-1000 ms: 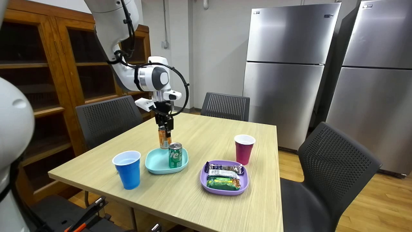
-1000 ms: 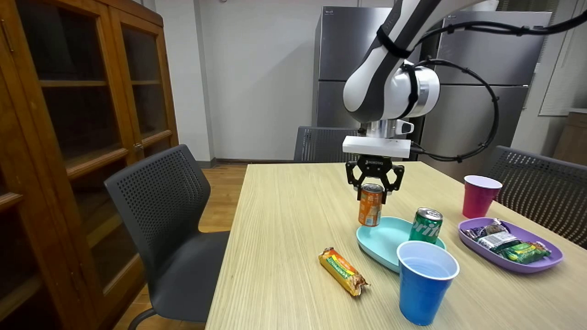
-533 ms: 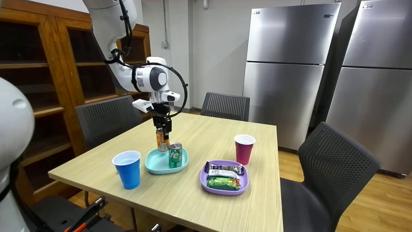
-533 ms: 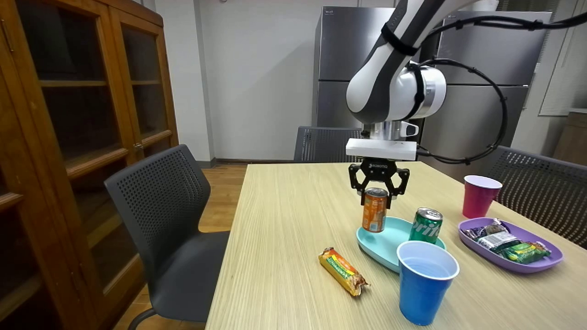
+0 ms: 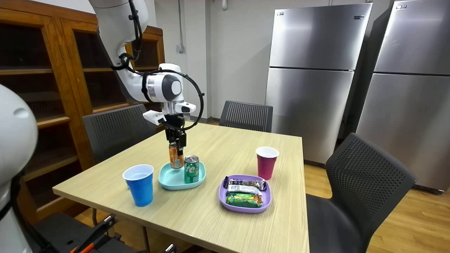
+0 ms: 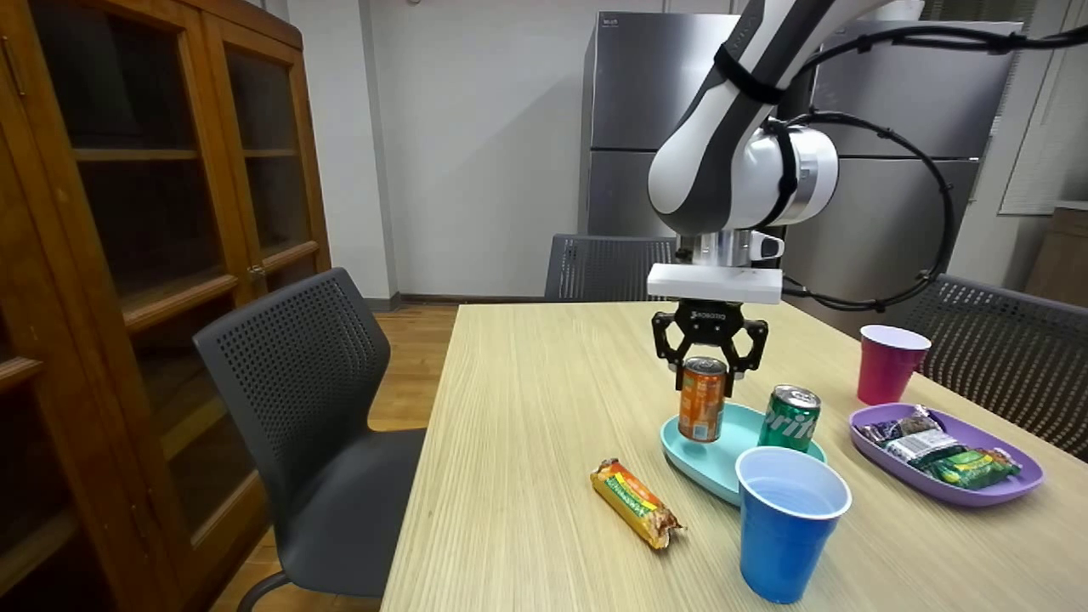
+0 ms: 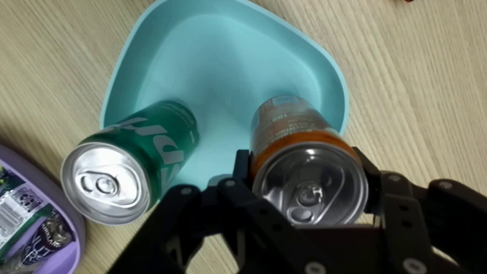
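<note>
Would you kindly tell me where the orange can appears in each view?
In an exterior view: orange can, left of and below centre.
In an exterior view: orange can, right of and below centre, gripped by the pincer.
In the wrist view: orange can, right of centre and slightly low.
Shared landmark: the green can, right of it in both exterior views, left in the wrist view.

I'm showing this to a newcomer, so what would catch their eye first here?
Probably the black claw gripping an orange can over the teal plate, where a green can stands. Next, perhaps the bright blue cup beside that plate, and the wrapped snack bars in the purple plate.
</note>
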Controlling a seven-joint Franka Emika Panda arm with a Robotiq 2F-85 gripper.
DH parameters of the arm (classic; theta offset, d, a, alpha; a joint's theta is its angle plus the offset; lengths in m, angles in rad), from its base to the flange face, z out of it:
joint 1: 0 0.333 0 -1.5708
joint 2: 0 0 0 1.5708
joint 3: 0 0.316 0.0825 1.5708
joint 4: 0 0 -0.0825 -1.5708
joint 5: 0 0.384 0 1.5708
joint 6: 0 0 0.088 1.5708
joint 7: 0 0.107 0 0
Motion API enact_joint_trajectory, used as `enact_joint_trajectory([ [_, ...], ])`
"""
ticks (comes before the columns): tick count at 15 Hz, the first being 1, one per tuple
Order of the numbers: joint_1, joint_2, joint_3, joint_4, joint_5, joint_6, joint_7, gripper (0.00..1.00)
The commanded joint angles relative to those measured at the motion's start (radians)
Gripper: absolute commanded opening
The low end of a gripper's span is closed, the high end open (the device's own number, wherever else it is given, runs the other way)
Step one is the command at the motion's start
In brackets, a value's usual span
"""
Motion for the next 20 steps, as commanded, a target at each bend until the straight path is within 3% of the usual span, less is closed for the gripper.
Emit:
enact_joint_trajectory([
  [1, -0.018, -0.031, 0.02, -0.037, 0.01, 0.037, 0.011, 0.38],
  [8, -0.036, -0.023, 0.031, -0.061, 0.051, 0.11, -0.012, 0.38],
  [17, -0.037, -0.014, 0.037, -0.071, 0.062, 0.114, -0.016, 0.38],
  [18, -0.039, -0.016, 0.04, -0.073, 0.06, 0.111, -0.025, 0.87],
  [20, -0.039, -0.028, 0.042, -0.079, 0.059, 0.115, -0.035, 0.96],
])
